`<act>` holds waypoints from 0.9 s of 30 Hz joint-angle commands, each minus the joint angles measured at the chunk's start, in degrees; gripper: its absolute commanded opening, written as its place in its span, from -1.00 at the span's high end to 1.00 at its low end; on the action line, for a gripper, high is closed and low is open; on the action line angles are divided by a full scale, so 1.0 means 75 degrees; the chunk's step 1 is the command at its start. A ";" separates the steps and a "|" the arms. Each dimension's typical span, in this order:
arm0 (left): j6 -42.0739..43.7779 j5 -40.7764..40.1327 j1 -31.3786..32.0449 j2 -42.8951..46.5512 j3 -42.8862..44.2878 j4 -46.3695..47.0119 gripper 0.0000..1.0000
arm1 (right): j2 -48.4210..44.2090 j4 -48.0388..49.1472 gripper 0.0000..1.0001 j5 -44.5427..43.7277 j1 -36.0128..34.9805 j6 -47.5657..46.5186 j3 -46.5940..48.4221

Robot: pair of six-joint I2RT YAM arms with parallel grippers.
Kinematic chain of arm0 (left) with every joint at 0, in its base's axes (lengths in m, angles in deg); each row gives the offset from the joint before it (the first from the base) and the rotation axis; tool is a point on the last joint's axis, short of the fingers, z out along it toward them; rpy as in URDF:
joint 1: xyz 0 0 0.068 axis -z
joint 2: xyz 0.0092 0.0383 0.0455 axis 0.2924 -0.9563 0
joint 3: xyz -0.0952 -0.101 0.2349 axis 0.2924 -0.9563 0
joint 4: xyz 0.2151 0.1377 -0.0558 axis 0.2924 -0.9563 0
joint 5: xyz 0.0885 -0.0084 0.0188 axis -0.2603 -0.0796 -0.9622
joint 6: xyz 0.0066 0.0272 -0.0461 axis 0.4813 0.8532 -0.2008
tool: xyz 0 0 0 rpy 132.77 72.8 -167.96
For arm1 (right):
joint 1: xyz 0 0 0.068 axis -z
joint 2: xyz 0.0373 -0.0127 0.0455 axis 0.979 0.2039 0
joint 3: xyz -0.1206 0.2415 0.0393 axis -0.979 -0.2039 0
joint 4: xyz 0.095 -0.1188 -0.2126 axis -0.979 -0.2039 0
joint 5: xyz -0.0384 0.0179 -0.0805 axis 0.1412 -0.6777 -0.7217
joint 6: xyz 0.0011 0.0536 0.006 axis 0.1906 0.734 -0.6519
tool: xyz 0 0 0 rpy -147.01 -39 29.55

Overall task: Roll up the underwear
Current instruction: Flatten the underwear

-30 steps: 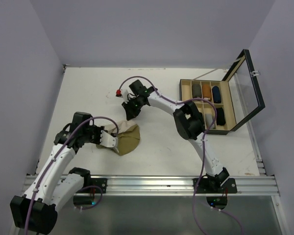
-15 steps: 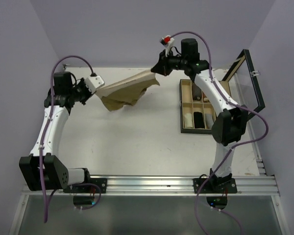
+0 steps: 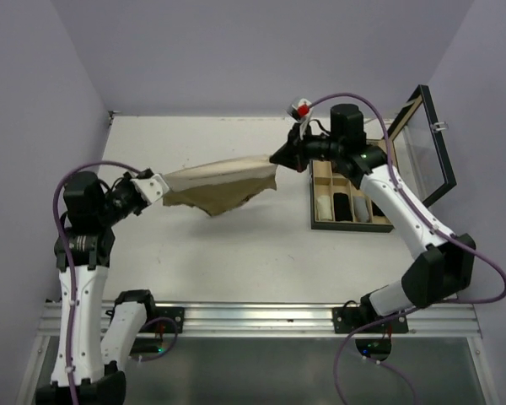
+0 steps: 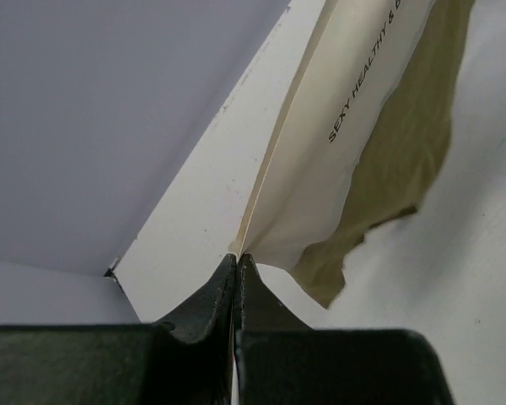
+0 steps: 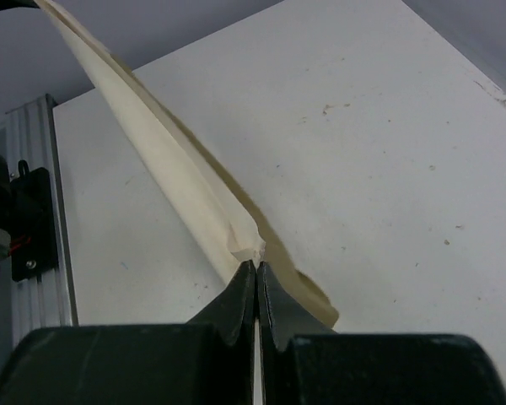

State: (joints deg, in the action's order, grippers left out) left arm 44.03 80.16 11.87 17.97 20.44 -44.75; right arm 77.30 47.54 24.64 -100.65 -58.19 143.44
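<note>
The olive-tan cloth boxer briefs hang in the air, strung btwn the two arms above the white surface, approx. mid-scene and left of the open wooden compartment box. The left end effector is pressed together on the left end of the cream waistband. Its wrist view shows both fingers closed on the band's corner, the printed lettering running away from the tips and the tan body drooping below. The right end effector is likewise clamped, pinching the opposite, right end. In its wrist view the band leaves the tips as a taut folded strip. The right end sits farther back than the left, so the band runs on a diagonal. Holding by the two band ends looks deliberate, prob. so the fabric's own weight pulls the body down flat and lets creases drop out, giving a square edge to lay down before rolling. The sagging lower hem is the part nearest the surface; it appears clear of it, but contact can't be ruled out from overhead. Judged stage: spread-out prep, no roll begun.
</note>
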 commanded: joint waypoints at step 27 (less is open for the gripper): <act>-0.2984 -0.3129 -0.0078 -0.6079 0.2013 0.2762 0.08 | 0.4338 -0.0300 -0.38 -0.3189 -0.0093 -0.0002 0.3714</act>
State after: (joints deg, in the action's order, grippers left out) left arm 23.60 60.19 11.74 -32.82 36.18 -27.26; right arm 116.25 49.69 3.33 -101.52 -53.86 169.08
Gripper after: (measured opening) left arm 0.452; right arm 0.718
